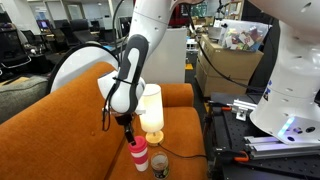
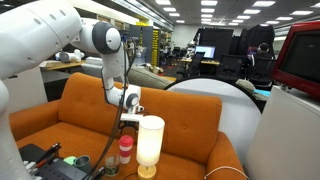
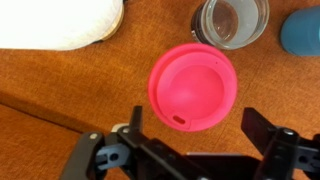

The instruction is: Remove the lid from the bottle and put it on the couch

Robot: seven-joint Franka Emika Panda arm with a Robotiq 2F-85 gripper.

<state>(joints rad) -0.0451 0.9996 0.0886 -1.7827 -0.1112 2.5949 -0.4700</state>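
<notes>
Gripper (image 1: 128,128) is released, jaws spread wide, hanging just above the lid (image 3: 193,87). In the wrist view the fingers (image 3: 254,126) sit either side of the cap's width, with no visible contact. The lid is on the bottle (image 1: 138,158), which stands upright on the seat cushion of the couch (image 1: 60,120). Clutter is tight. The tall cream cylinder (image 1: 151,110) stands upright just beside the bottle and rises well above the lid; in the wrist view it's the pale mass in the top-left corner. A small dark jar (image 1: 159,165) stands just beside the bottle too, shorter than it; the wrist view shows its round glassy mouth close to the cap rim but apart from it. A blue thing (image 3: 303,30) sits in the top-right corner of the wrist view, cut by the frame, can't tell what it is. In an exterior view the arm (image 2: 110,60) comes down in front of the backrest, wrist close beside the cream cylinder's top.
</notes>
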